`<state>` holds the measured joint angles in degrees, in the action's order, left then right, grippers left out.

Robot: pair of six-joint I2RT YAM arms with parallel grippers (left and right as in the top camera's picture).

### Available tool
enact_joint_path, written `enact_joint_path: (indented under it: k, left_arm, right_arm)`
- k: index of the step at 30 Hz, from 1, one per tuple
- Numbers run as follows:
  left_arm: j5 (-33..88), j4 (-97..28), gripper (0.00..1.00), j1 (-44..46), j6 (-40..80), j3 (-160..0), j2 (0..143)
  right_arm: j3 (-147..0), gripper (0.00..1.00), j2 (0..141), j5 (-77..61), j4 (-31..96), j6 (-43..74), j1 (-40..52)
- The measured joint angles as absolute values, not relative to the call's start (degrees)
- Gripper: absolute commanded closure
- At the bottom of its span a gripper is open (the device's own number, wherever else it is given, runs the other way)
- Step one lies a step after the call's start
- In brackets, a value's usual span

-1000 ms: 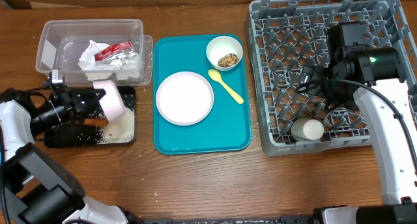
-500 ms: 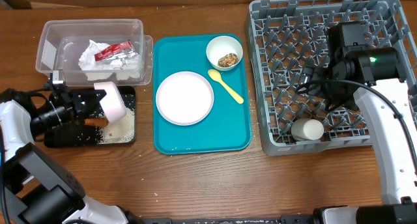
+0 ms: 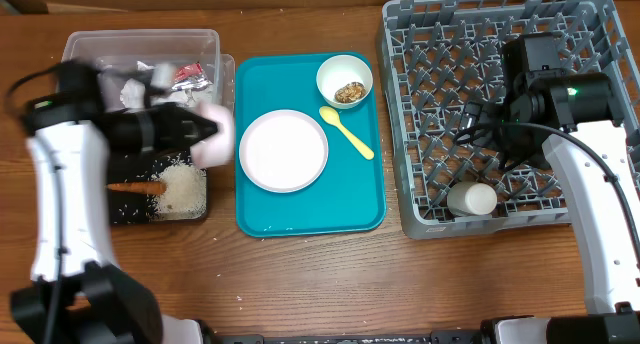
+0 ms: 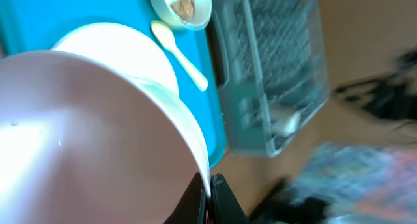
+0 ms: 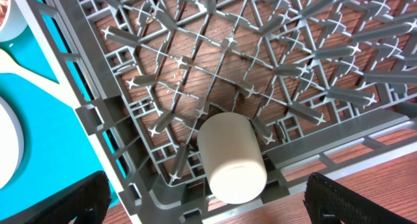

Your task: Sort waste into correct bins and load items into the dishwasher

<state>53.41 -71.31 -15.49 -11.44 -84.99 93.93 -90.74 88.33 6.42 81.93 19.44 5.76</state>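
Observation:
My left gripper (image 3: 200, 129) is shut on the rim of an emptied pink bowl (image 3: 217, 136), carried between the black tray (image 3: 122, 210) and the teal tray (image 3: 310, 216); the left wrist view shows the fingers (image 4: 210, 201) pinching the bowl's rim (image 4: 98, 139). The carrot (image 3: 136, 186) and rice (image 3: 182, 188) lie in the black tray. The napkin (image 3: 132, 87) and red wrapper (image 3: 188, 76) lie in the clear tub (image 3: 76, 46). The plate (image 3: 283, 150), spoon (image 3: 346, 130) and scrap-filled bowl (image 3: 344, 81) sit on the teal tray. My right gripper (image 5: 208, 204) is open above the cup (image 5: 231, 157) lying in the grey rack (image 3: 440, 224).
The rack's upright pegs (image 5: 221, 48) fill most of its floor. Bare wooden table (image 3: 300, 284) lies along the front edge. The right arm (image 3: 590, 184) hangs over the rack's right side.
My left arm has swung fast to the right, carrying the bowl from over the black tray towards the teal tray. The carrot now lies uncovered. The right arm has not moved.

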Motion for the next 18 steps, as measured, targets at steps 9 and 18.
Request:
enact_joint_path:
  k: [9, 18]
  left_arm:
    - [19.84, -65.04, 0.96, 23.57, -2.33, -85.30, 96.07]
    - [-2.87, -61.14, 0.96, 45.17, 1.17, -85.27, 110.04]
  right_arm:
    - [-90.74, 0.02, 88.33, 6.42, 82.00, 19.46, 5.76]
    - [-90.74, 0.02, 88.33, 6.42, 81.97, 19.44, 5.76]
